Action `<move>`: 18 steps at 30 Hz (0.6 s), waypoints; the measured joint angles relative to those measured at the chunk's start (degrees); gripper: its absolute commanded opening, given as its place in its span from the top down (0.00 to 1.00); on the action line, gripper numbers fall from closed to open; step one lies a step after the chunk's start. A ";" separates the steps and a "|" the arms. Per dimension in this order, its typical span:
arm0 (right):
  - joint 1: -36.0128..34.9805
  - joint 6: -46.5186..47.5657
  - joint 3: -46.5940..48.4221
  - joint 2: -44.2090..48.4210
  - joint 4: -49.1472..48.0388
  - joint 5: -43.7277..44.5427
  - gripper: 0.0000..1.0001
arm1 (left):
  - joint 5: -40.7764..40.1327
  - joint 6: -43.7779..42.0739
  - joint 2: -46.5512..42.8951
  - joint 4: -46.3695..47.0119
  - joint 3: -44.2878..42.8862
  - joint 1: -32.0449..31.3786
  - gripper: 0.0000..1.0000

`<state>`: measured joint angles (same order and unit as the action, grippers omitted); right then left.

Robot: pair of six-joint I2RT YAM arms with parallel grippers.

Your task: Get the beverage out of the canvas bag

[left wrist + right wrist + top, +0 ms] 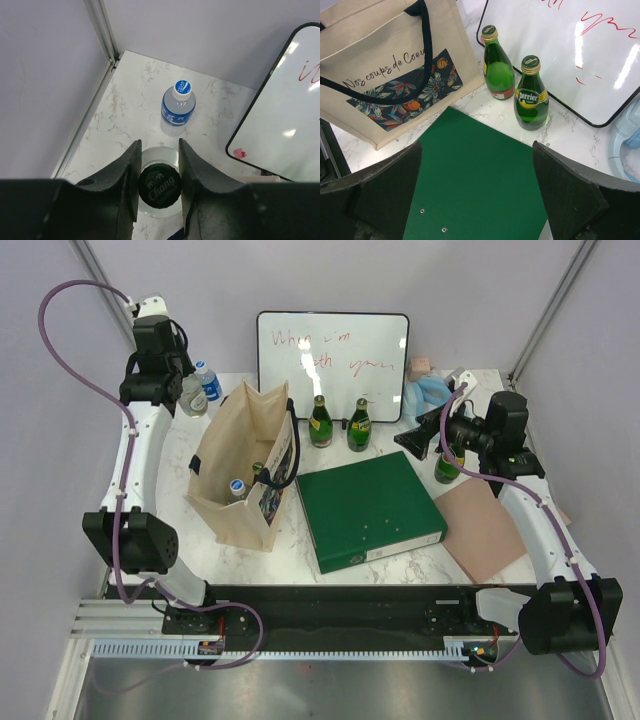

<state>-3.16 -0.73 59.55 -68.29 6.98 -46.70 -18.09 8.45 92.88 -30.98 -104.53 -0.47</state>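
The beige canvas bag (245, 465) stands upright at the left of the table, its floral print side (395, 90) showing in the right wrist view. Inside its open mouth are a white-capped bottle (238, 485) and a green bottle top (258, 470). My left gripper (159, 172) is at the far left back corner, shut on the neck of a clear glass bottle with a black Chang cap (159, 186); from above, the left gripper (188, 388) is behind the bag. My right gripper (477, 165) is open over the green binder (475, 185).
A blue-labelled water bottle (178, 107) stands just beyond the held bottle. Two green Perrier bottles (320, 422) (359, 426) stand before the whiteboard (333, 365). Another green bottle (447, 465) is by the right arm, with a brown board (485, 530) beside it. Walls close the corner.
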 measured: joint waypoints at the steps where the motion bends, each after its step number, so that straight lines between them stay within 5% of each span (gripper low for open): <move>1: 0.00 0.00 0.00 0.00 -0.02 0.00 0.02 | -0.04 0.00 0.33 0.48 0.48 0.09 0.98; 18: -0.13 0.02 0.70 -0.46 0.90 -0.92 0.02 | -0.35 1.03 5.18 12.33 13.88 2.67 0.98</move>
<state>-3.29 -0.71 60.25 -68.75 7.88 -47.62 -18.44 9.47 98.06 -18.65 -90.65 2.20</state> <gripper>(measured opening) 0.982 0.390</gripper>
